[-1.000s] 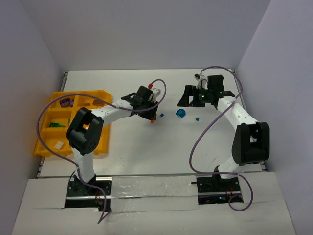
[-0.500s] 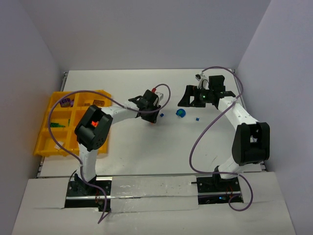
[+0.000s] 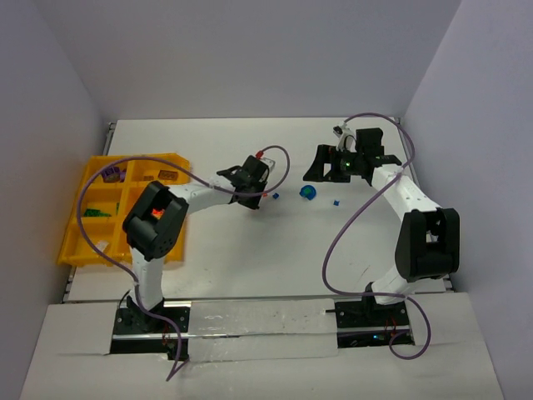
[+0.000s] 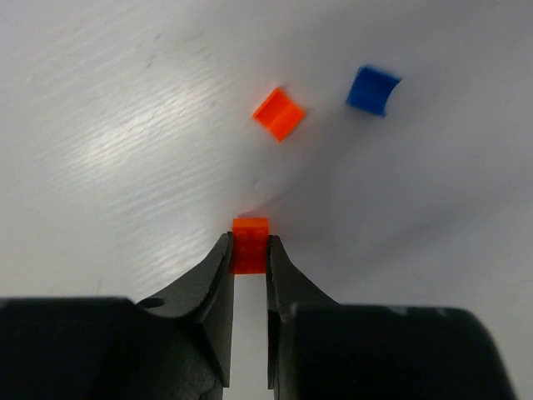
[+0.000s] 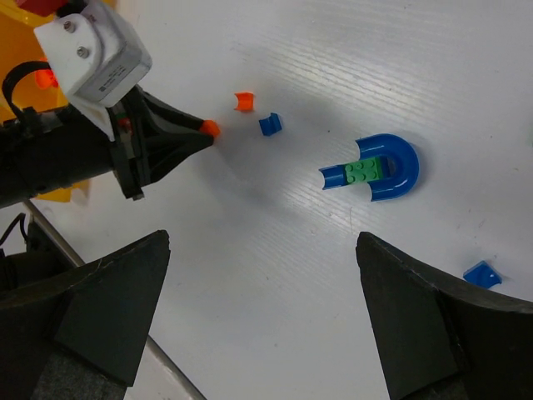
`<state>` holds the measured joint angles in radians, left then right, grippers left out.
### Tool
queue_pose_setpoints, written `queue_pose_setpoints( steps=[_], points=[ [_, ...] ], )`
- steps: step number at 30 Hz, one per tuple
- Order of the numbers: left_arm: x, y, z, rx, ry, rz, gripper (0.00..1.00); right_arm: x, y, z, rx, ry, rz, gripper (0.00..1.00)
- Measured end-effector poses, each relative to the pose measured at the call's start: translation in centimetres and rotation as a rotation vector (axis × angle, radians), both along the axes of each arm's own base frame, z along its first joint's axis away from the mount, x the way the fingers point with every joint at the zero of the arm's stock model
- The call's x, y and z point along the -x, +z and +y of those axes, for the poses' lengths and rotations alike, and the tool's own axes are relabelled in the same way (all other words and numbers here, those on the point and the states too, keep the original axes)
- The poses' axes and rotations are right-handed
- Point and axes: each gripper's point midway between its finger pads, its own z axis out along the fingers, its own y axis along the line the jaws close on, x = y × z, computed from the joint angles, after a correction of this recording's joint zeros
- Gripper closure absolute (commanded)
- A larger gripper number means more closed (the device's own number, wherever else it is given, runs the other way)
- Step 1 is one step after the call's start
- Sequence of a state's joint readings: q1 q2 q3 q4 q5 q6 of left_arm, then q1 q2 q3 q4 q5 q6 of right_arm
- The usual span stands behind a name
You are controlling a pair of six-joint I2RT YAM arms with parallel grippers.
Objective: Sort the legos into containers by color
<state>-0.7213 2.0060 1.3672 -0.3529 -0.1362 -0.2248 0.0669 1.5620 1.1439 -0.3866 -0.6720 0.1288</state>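
Left wrist view: the left gripper (image 4: 249,252) is nearly closed, jaws pinching an orange brick (image 4: 250,227) on the table (image 4: 117,125), well apart from the yellow tray (image 3: 82,238) — a few pieces lie sorted there. The right gripper (image 5: 262,321) gapes wide, empty; a blue arch (image 5: 391,162), a green brick (image 5: 363,171) and other bits remain unsorted.

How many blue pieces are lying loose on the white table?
3. One blue bit beside the loose orange piece; a blue arch around a green brick; a blue chip to its right. Others may be hidden.
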Motion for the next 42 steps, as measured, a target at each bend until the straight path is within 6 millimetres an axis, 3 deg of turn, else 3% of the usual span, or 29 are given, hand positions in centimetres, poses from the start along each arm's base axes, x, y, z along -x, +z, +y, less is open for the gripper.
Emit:
queue_pose_setpoints(
  steps=[2, 4, 9, 11, 13, 15, 19, 23, 26, 30, 32, 33, 35, 37, 42],
  points=[
    [0.7, 1.2, 1.7, 0.005, -0.006, -0.009, 1.0, 0.0, 0.0, 0.0, -0.002, 0.001, 0.0, 0.0],
    [1.4, 4.0, 4.3, 0.035, 0.005, -0.035, 1.0, 0.1, 0.0, 0.1, -0.005, 0.005, 0.001, 0.0],
    [-0.9, 16.2, 12.1, 0.197, 0.169, -0.293, 1.0, 0.4, -0.2, 0.2, -0.015, 0.013, 0.01, 0.0],
    [-1.1, 19.8, 15.8, 0.226, 0.251, -0.396, 1.0, 0.5, -0.2, 0.3, -0.018, 0.016, 0.012, 0.0],
    [-0.6, 21.2, 18.9, 0.224, 0.304, -0.454, 1.0, 0.5, -0.2, 0.3, -0.021, 0.018, 0.012, 0.0],
    [0.4, 19.9, 21.3, 0.19, 0.334, -0.435, 1.0, 0.5, -0.2, 0.3, -0.021, 0.019, 0.012, 0.0],
    [1.8, 15.1, 26.1, 0.099, 0.409, -0.296, 1.0, 0.5, -0.2, 0.4, -0.022, 0.019, 0.012, 0.0],
    [2.7, 11.9, 29.5, 0.06, 0.468, -0.171, 0.99, 0.5, -0.2, 0.4, -0.023, 0.019, 0.012, 0.0],
    [3.0, 10.7, 30.6, 0.047, 0.485, -0.128, 0.99, 0.5, -0.2, 0.4, -0.025, 0.019, 0.014, 0.0],
    [2.9, 9.0, 30.3, 0.049, 0.464, -0.073, 0.97, 0.5, -0.2, 0.4, -0.025, 0.019, 0.014, 0.0],
    [2.9, 7.9, 30.3, 0.045, 0.463, -0.037, 0.77, 0.5, -0.2, 0.4, -0.025, 0.019, 0.014, 0.0],
    [2.9, 7.3, 30.3, 0.042, 0.463, -0.019, 0.56, 0.5, -0.2, 0.4, -0.023, 0.018, 0.013, 0.0],
    [3.0, 6.4, 30.3, 0.035, 0.46, 0.008, 0.34, 0.5, -0.2, 0.3, -0.021, 0.016, 0.013, 0.0],
    [3.0, 6.0, 30.3, 0.035, 0.461, 0.021, 0.23, 0.4, -0.2, 0.3, -0.019, 0.014, 0.013, 0.0],
    [2.8, 6.2, 30.1, 0.048, 0.451, 0.016, 0.17, 0.4, -0.3, 0.2, -0.01, 0.009, 0.011, 0.0]
  ],
)
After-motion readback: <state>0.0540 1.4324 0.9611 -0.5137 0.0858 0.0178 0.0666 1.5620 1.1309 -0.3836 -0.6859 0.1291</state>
